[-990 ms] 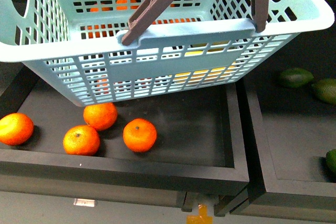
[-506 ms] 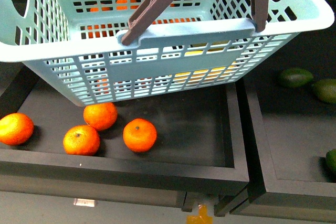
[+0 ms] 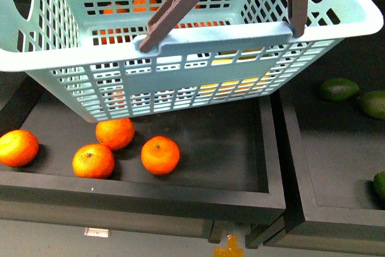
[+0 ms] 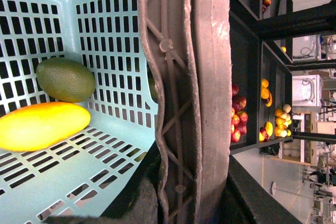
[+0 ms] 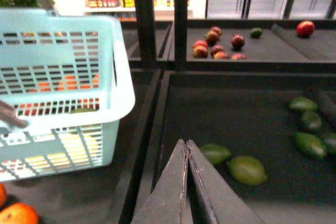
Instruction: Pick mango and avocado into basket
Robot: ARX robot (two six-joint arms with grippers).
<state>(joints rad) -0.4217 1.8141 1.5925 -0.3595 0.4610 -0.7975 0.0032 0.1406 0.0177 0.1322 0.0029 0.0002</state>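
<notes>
Above the black tray (image 3: 264, 148) of oranges (image 3: 160, 154) hangs the basket (image 3: 198, 76), tilted, its near wall overlapping the tray's far half. Four oranges lie below that wall, on the tray's open front part; the rest of that floor, toward the divider edge, is bare. More orange fruit shows through the basket's slots.

Inside the basket, the left wrist view shows the mango (image 4: 42, 125) lying on the slotted floor with the avocado (image 4: 65, 79) just beside it, the two touching or nearly so, both close to a side wall. Most of the basket floor around them is free. A brown handle (image 4: 194, 77) runs right past that camera, filling the middle of the view; the left gripper itself cannot be made out, so its jaws cannot be judged.

Beside the basket, over the neighbouring tray (image 5: 157, 114), the right gripper (image 5: 187, 145) has its jaws pressed together on nothing. Green fruits (image 5: 247, 169) lie just beyond its tip, others further off toward the tray's far side, with bare floor between. The basket's rim stands apart from this gripper, across the tray's edge.
</notes>
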